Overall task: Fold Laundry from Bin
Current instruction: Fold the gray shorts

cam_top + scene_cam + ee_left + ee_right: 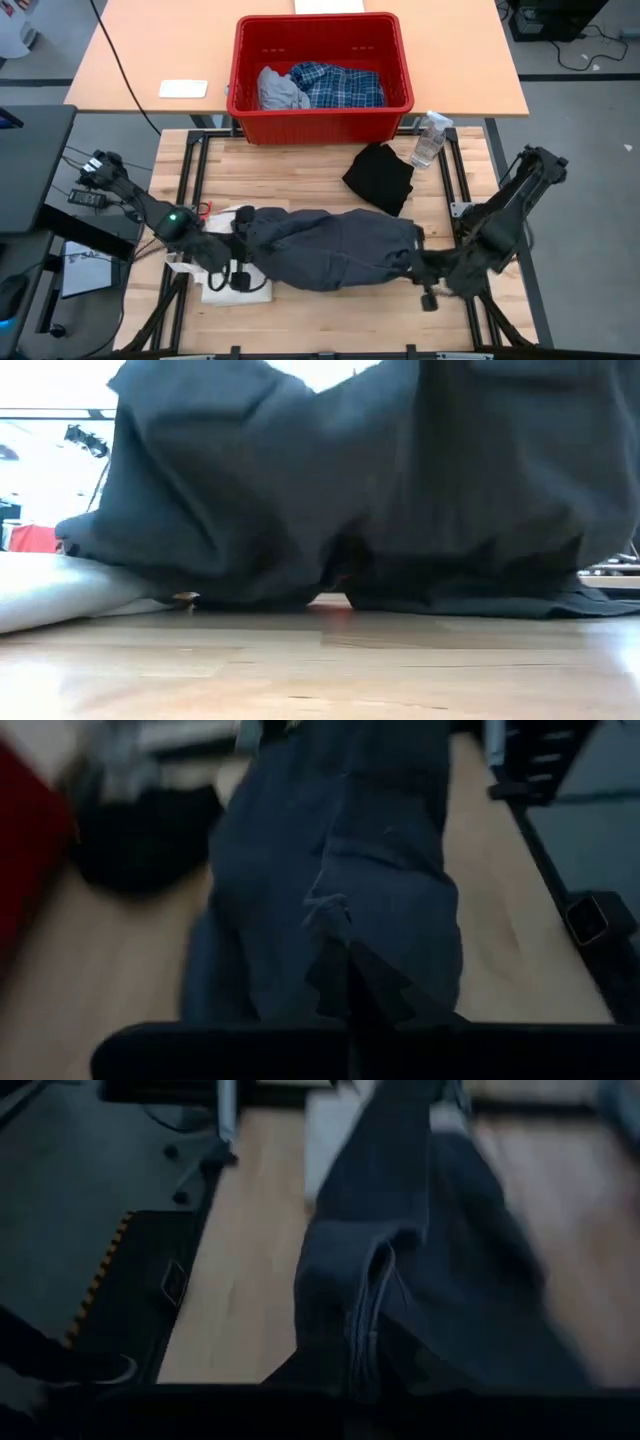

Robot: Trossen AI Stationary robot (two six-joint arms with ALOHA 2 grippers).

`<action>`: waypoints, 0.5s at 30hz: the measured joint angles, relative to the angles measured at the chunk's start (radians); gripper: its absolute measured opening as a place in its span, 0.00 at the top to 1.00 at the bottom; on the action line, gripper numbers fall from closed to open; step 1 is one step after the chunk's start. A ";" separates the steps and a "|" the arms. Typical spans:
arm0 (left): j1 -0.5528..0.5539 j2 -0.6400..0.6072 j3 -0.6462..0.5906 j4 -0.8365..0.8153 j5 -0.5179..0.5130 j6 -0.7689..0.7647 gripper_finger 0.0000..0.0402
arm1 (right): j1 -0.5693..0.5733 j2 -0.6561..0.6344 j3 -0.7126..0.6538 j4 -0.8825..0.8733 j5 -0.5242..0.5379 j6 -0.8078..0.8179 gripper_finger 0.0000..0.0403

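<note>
A: Where is the dark grey garment [330,247]?
B: Stretched across the wooden slatted table [300,165] between both arms. The left gripper [238,252] and right gripper [420,258] are each clamped on one end.
A: And the overhead view only?
B: The red slotted plastic bin [320,75] holding a blue-and-white plaid shirt [335,85], and on the table a folded black garment [380,178] and a clear plastic bottle [428,140]. No legible writing.

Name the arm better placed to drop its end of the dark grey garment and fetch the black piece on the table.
Right. The right tool grips the dark grey garment nearest the black piece; the left tool holds the far end, across the garment.
</note>
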 joint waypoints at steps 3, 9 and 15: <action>-0.010 0.000 0.088 0.002 -0.001 0.187 1.00 | -0.007 -0.034 0.057 -0.006 -0.011 -0.146 0.95; -0.018 -0.001 0.248 0.003 -0.095 0.311 0.99 | -0.015 -0.067 0.210 -0.101 0.034 -0.205 0.95; -0.028 -0.002 0.358 0.073 -0.173 0.331 0.99 | -0.015 -0.067 0.384 -0.157 0.188 -0.262 0.95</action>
